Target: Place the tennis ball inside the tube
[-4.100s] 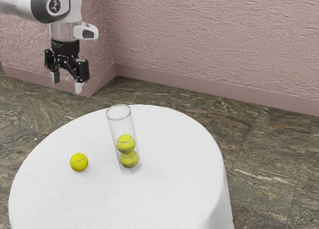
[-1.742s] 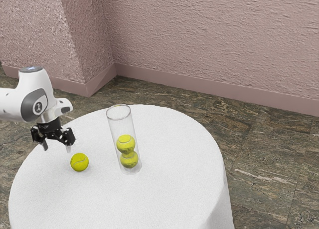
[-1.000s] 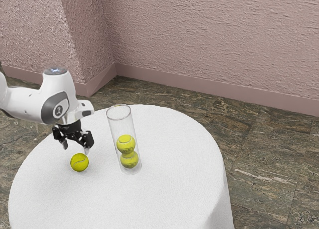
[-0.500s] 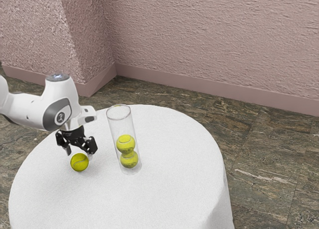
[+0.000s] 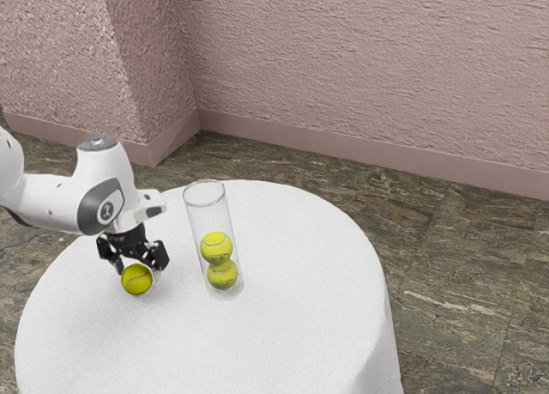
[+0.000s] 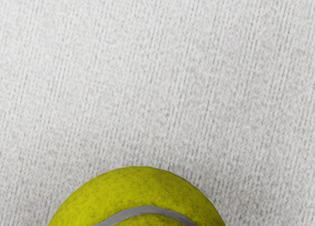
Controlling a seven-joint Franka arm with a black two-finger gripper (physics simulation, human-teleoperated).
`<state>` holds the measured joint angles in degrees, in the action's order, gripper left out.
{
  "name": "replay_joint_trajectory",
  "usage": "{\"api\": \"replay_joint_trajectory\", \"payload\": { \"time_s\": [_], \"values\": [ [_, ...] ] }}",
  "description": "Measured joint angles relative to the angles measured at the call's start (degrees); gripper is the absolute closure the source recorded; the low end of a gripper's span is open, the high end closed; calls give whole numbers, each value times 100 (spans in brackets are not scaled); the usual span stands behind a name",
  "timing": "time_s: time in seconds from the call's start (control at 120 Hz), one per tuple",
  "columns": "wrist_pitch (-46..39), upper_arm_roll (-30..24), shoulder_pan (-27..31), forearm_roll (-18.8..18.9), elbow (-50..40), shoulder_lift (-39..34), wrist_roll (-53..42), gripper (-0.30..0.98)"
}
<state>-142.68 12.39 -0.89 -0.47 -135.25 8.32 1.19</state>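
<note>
Bright, soft, even light

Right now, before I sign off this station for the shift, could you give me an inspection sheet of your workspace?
Surface: round table with a white cover; no stain or tear seen.
Job's things: loose tennis ball on the cover; clear tube standing open end up, with an upper ball stacked on a lower ball inside.
Clutter: nothing seen.
Hand: low at the loose tennis ball, fingers open and to either side of it; contact cannot be told.
Cables: nothing seen.
Surroundings: rough pinkish wall with a skirting board; dark stone-patterned floor.
</note>
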Motion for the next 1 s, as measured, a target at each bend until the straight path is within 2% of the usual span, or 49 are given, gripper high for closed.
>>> {"api": "replay_joint_trajectory", "payload": {
  "time_s": [0.25,0.45,0.717,1.0],
  "values": [
    [-223,1,76,-364,-57,179,-113,0],
    [-331,0,125,-518,-63,243,-218,1],
    [-382,1,132,-610,-56,269,-336,22],
    [-398,23,70,-528,-30,165,-376,35]
  ]
}}
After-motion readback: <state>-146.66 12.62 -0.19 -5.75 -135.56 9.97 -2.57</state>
